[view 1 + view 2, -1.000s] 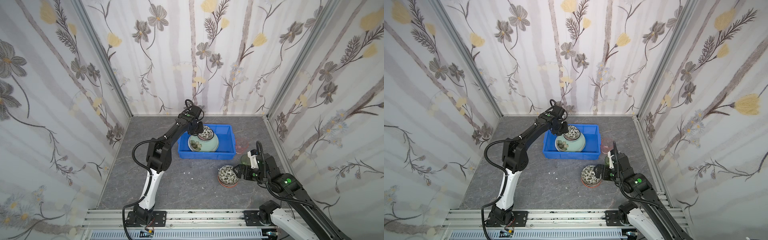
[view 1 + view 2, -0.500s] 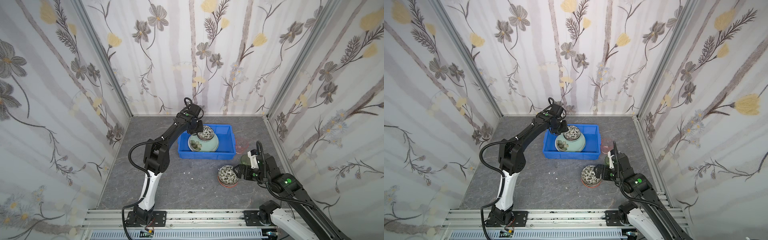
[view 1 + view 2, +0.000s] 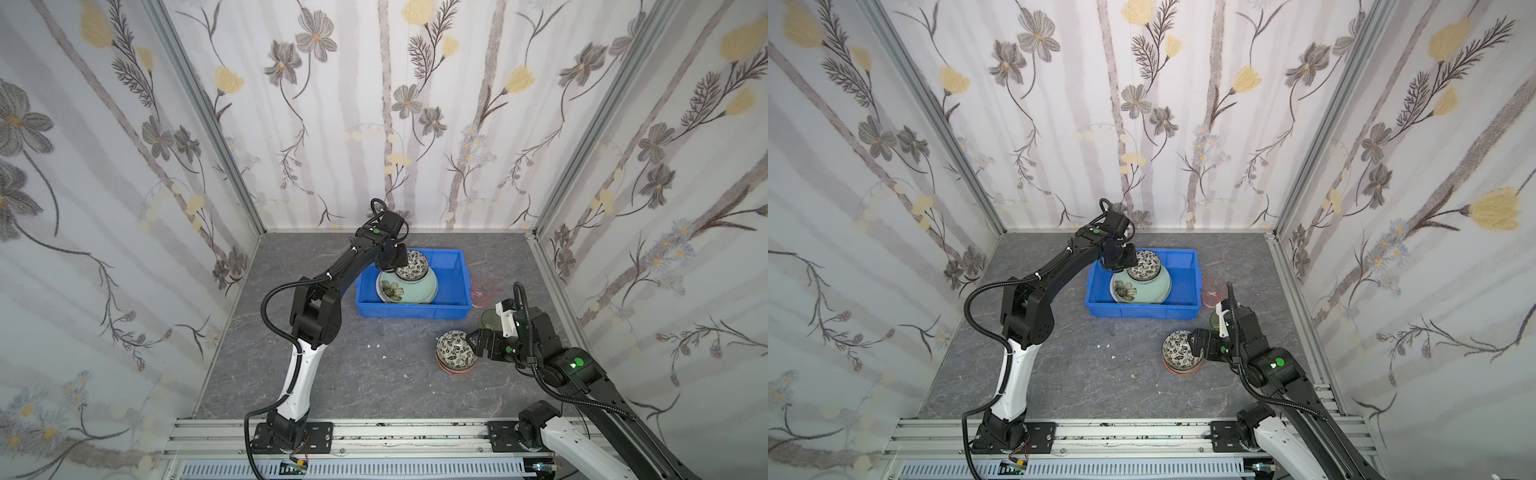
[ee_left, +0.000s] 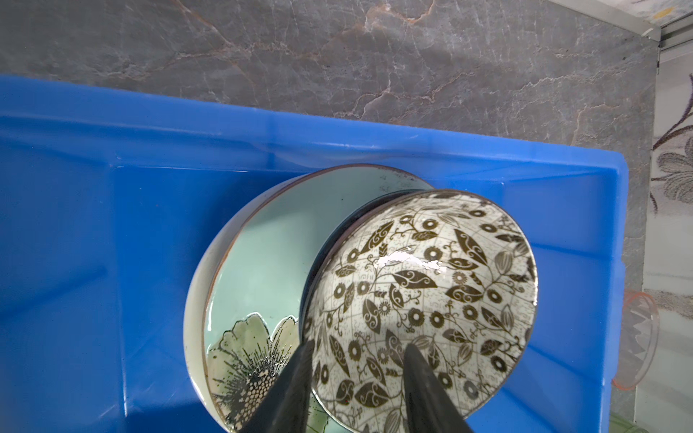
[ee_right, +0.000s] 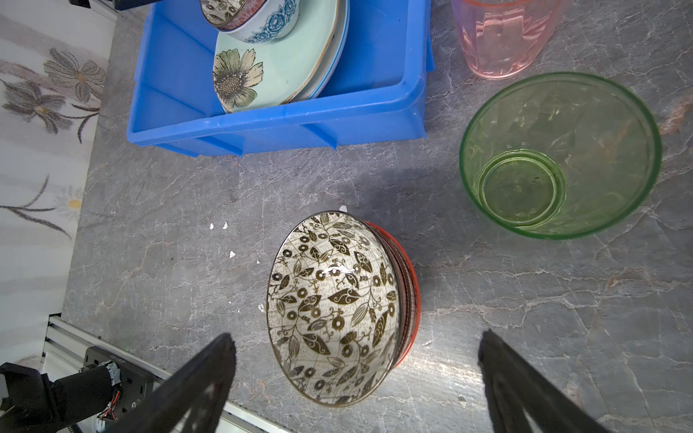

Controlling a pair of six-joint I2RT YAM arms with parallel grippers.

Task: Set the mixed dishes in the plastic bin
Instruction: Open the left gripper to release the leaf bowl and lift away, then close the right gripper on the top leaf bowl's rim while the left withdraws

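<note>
BIN, MID-LOAD: My left gripper (image 4: 356, 345) straddles the rim of a black-and-white bowl (image 4: 431, 285) inside the blue bin (image 4: 112, 225), over the mint flower plate (image 4: 262, 270). One finger is outside and one inside; whether they pinch it I cannot tell. My right gripper (image 5: 356, 335), fingers spread wide, hovers at a matching bowl (image 5: 330, 307) nested in an orange bowl (image 5: 410, 285) on the table (image 5: 150, 210), near the green tumbler (image 5: 558, 157) and pink tumbler (image 5: 502, 37).

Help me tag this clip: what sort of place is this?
Probably a robot test booth: floral-papered panels enclose a stone-look table, two arms are bolted to an aluminium rail, and a blue bin holds dishes.
</note>
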